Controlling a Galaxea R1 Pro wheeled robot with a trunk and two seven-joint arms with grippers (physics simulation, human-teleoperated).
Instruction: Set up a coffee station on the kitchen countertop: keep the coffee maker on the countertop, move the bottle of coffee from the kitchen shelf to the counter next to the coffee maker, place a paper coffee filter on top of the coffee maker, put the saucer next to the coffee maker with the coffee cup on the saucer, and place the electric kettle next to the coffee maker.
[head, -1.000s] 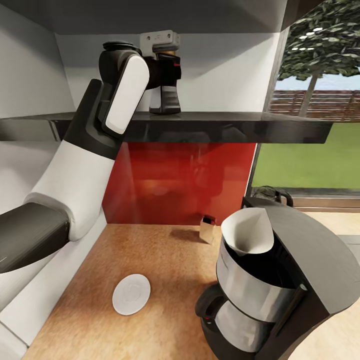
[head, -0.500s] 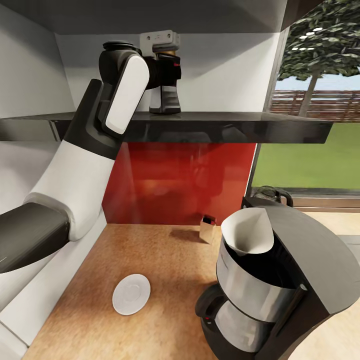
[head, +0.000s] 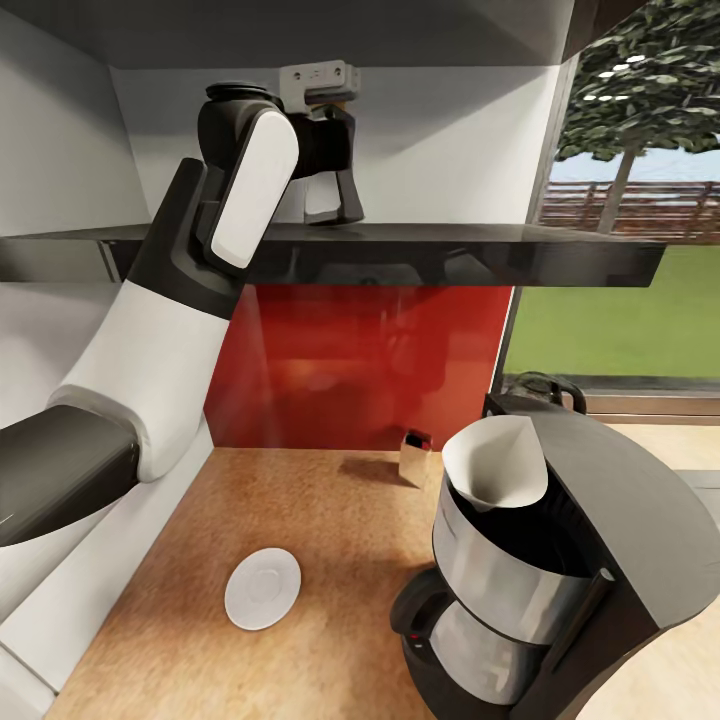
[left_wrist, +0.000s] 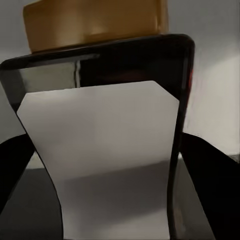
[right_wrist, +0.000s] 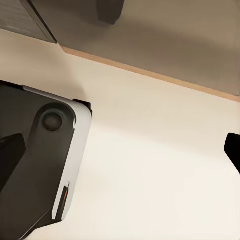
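Observation:
My left arm reaches up to the glossy black kitchen shelf (head: 480, 250), where my left gripper (head: 330, 190) is shut on the bottle of coffee (left_wrist: 105, 150). The bottle is dark with a yellow cap (left_wrist: 95, 22) and a white label. On the kitchen countertop (head: 330, 510) the coffee maker (head: 600, 540) stands at the near right, with the paper coffee filter (head: 497, 462) sitting in its top. The white saucer (head: 262, 588) lies bare at the near left. The electric kettle (head: 545, 388) peeks out behind the machine. The coffee cup is out of view. My right gripper (right_wrist: 122, 150) hangs open over the floor.
A small tan box (head: 415, 457) stands on the counter by the red backsplash (head: 370, 360). A white wall closes in the left side, and another shelf runs overhead. A window is at the right. The robot's base (right_wrist: 35, 165) appears in the right wrist view.
The bottle has turned in the left gripper and now shows another side. The bottle looks a little tilted on the shelf. Nothing else has moved.

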